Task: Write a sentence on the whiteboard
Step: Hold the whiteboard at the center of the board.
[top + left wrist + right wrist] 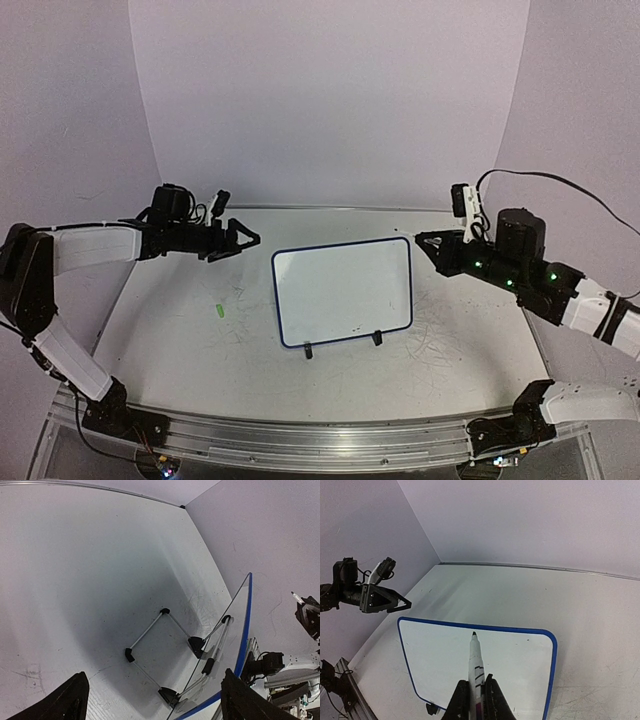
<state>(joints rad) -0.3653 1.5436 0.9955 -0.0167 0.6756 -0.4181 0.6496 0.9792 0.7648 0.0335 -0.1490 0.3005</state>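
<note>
On the table (180, 345), scuffed with faint grey scribbles, the whiteboard (340, 295) stood at the centre, propped on two small black feet (308, 351), its blue-rimmed face plain white. To its left, well apart, lay a small green piece (218, 311). Farther back, the left pincer (245, 240) hung wide and held nothing, near the board's far left corner. The right pincer (476, 682) was clamped on a white marker (475, 655) with dark bands, tip pointing at the board's far edge; its print was too blurred to read.

Whiteboard (343, 295) smooth, glossy white; tabletop (180, 340) matt, scuffed; front rail (300, 440) brushed metal.
</note>
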